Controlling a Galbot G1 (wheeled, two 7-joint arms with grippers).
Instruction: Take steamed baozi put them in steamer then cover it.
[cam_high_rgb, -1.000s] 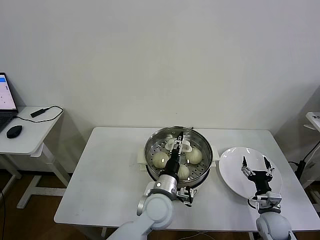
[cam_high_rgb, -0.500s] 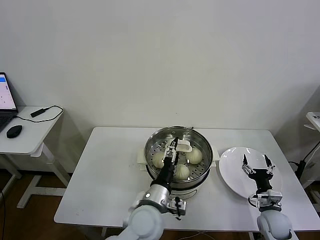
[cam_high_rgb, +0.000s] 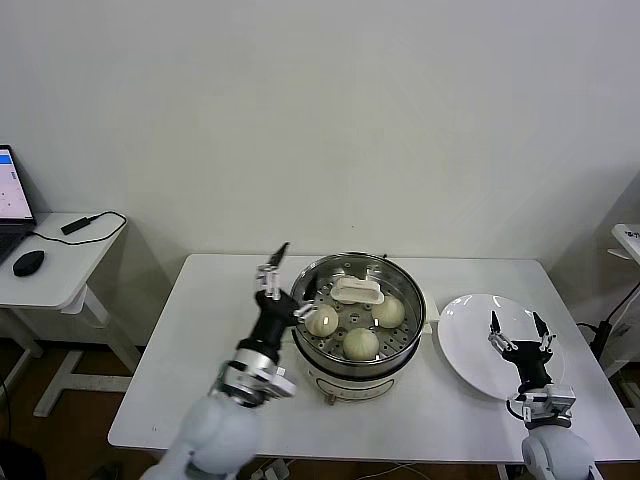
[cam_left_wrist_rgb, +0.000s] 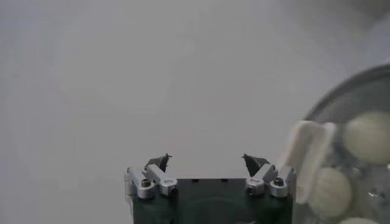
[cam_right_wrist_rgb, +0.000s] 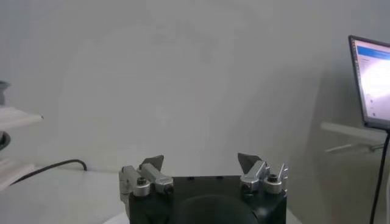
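The steel steamer (cam_high_rgb: 310, 352) stands mid-table on its white base. The clear glass cover lies on it, its cream-white handle (cam_high_rgb: 357, 291) on top. Three steamed baozi (cam_high_rgb: 322, 320) (cam_high_rgb: 388, 311) (cam_high_rgb: 360, 343) show through the glass; a fourth is not clearly seen. My left gripper (cam_high_rgb: 284, 276) is open and empty, just left of the pot's rim. The left wrist view shows its open fingertips (cam_left_wrist_rgb: 206, 161), the handle (cam_left_wrist_rgb: 304, 159) and baozi (cam_left_wrist_rgb: 367, 128). My right gripper (cam_high_rgb: 517, 336) is open and empty above the white plate (cam_high_rgb: 470, 345).
The empty white plate lies right of the steamer. A side desk (cam_high_rgb: 60, 262) with a mouse and laptop stands far left, off the table. The right wrist view shows its open gripper (cam_right_wrist_rgb: 200, 162), a wall, a cable and a laptop screen (cam_right_wrist_rgb: 372, 82).
My left gripper has let go of the cover's handle and drawn back to the left of the pot. The cover stays on the steamer. The right arm has barely moved.
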